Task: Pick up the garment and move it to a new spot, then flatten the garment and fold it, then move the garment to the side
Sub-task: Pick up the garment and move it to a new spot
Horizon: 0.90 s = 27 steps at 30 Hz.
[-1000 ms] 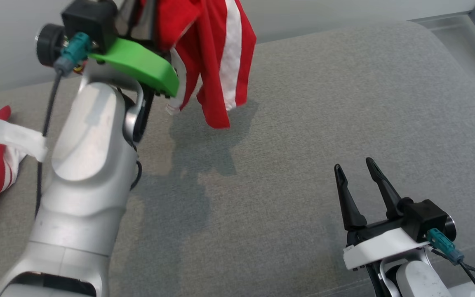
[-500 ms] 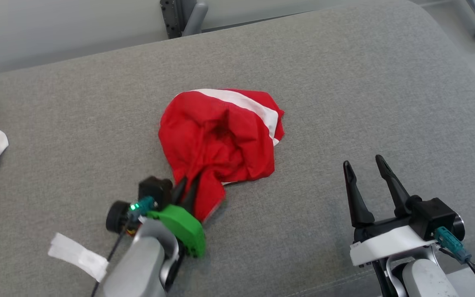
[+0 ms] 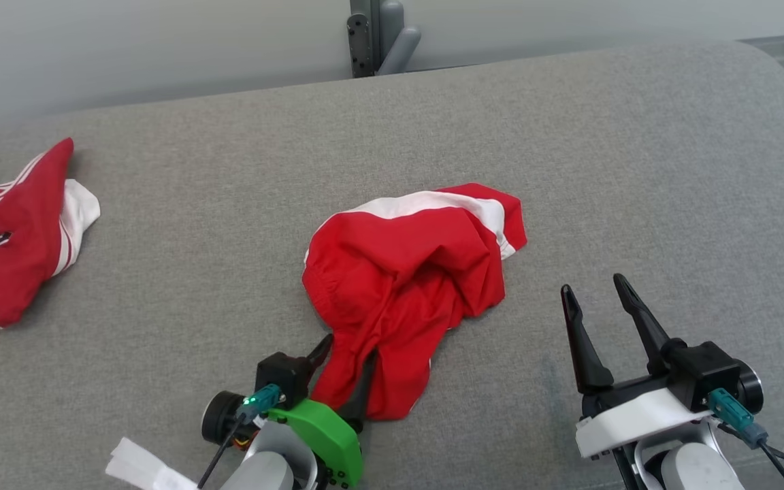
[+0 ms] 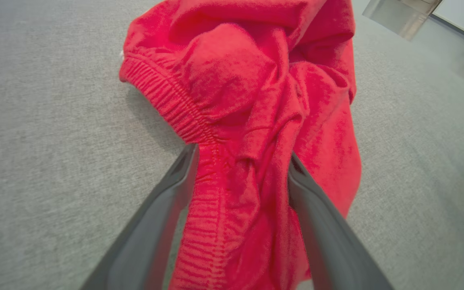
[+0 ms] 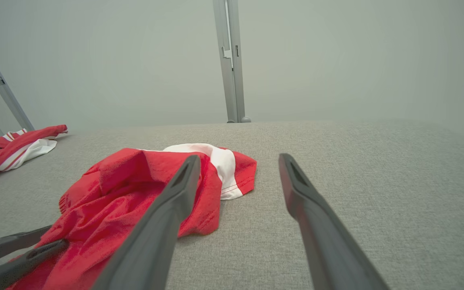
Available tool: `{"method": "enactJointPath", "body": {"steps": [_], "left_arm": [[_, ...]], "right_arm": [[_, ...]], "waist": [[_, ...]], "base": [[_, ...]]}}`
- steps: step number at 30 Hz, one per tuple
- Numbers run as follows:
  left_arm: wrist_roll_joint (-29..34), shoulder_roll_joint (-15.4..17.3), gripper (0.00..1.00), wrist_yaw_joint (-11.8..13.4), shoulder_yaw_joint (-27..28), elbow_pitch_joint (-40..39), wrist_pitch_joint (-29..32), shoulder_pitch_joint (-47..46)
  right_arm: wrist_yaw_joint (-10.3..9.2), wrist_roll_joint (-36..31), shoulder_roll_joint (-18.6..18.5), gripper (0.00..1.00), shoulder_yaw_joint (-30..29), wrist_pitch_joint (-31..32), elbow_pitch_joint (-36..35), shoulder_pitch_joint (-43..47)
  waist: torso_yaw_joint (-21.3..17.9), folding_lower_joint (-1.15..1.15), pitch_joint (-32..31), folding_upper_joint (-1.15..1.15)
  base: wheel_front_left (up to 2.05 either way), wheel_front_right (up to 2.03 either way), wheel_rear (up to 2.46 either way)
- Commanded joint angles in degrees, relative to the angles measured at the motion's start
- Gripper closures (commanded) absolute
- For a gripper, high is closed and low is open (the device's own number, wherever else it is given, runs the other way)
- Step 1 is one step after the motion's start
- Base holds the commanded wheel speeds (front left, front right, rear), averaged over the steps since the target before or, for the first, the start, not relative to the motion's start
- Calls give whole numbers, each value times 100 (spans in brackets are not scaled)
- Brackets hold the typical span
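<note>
Head view: at far left a second red-and-white garment (image 3: 14, 231) is seen crumpled on the grey fabric surface (image 3: 637, 150), well apart from the work. A white tag (image 3: 137, 466) is noted at the lower left, beside the left arm. The left gripper (image 3: 350, 346) is set low at the near end of the garment (image 3: 405, 272), jaws parted wide, with a bunched strip of red cloth laid between them. Left wrist view: the elastic waistband (image 4: 167, 100) is seen running down between the fingers (image 4: 175, 189), cloth touching each inner face, no pinch shown. The garment, red with a white stripe (image 3: 433, 202) along its far edge, is heaped near the middle of the surface, rumpled and not flat. A grey metal post (image 3: 378, 34) is seen beyond the far edge of the surface. The right gripper (image 3: 591, 284) is held just right of the garment and apart from it, jaws spread and empty; in the right wrist view part of the garment and bare surface are seen beyond, between its fingers.
</note>
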Motion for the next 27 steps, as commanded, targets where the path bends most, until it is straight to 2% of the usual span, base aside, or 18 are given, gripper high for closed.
{"method": "enactJointPath", "body": {"steps": [1,8,13,21,27], "left_arm": [[50,59,0,113,83,-119,-58,163],[445,261,0,847,1012,-1561,-86,910],[662,185,0,1133,1850,-2366,-85,1528],[1303,1,0,1043,2886,-3443,-86,2457],[1738,-55,0,845,3211,-3697,-87,2817]], "right_arm": [[0,-32,-8,0,-2,-17,10,100],[0,-24,-7,0,-29,-17,7,358],[0,30,-8,0,7,-17,-25,490],[0,84,-8,0,-68,-18,-86,752],[0,-10,-7,0,-58,-17,-93,946]], "waist": [[192,0,-259,0],[388,0,-593,0],[468,0,-727,0],[641,0,-939,0],[707,0,-1038,0]], "base": [[0,0,0],[0,0,0],[0,0,0],[0,0,0],[0,0,0]]}}
